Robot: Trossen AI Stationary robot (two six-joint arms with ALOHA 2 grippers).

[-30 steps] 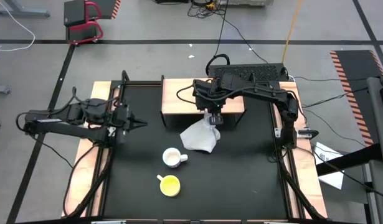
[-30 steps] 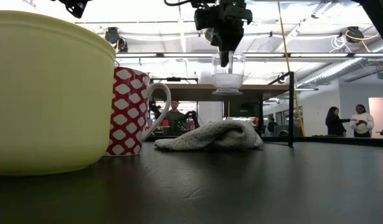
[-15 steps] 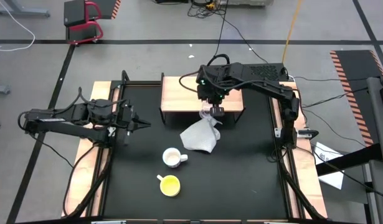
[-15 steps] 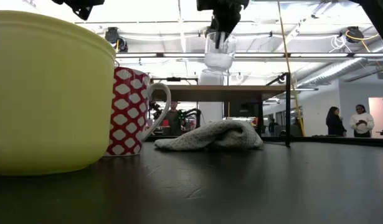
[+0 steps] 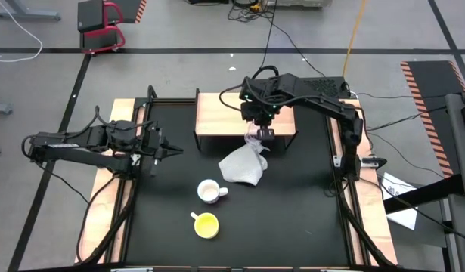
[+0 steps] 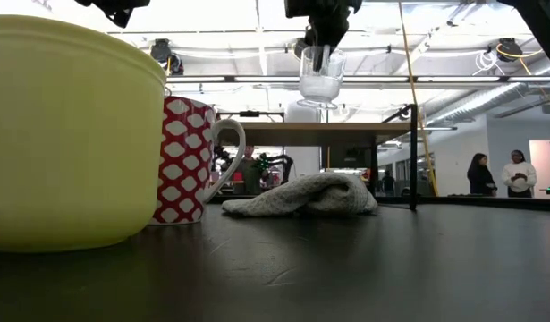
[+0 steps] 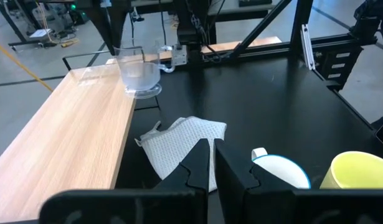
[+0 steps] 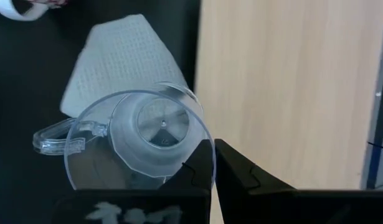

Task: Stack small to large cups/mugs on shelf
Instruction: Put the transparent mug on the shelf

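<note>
Your right claw (image 5: 261, 133) pinches the rim of the clear glass cup (image 6: 320, 77) and holds it in the air, above the front edge of the shelf (image 5: 217, 113). Since half a second ago, the cup has barely moved (maybe a bit lower). Your left claw (image 5: 169, 149) waits at the counter's (image 5: 292, 196) left side, fingers pressed together. The white patterned mug (image 5: 209, 192) and yellow cup (image 5: 206, 224) sit on the counter.

Clear glass cup (image 6: 320, 77), yellow cup (image 5: 206, 224), red-and-white lattice-patterned mug (image 6: 187, 159), grey-white waffle-textured cloth (image 5: 243, 166), light-wood shelf (image 5: 217, 117), black surface (image 5: 292, 204).
</note>
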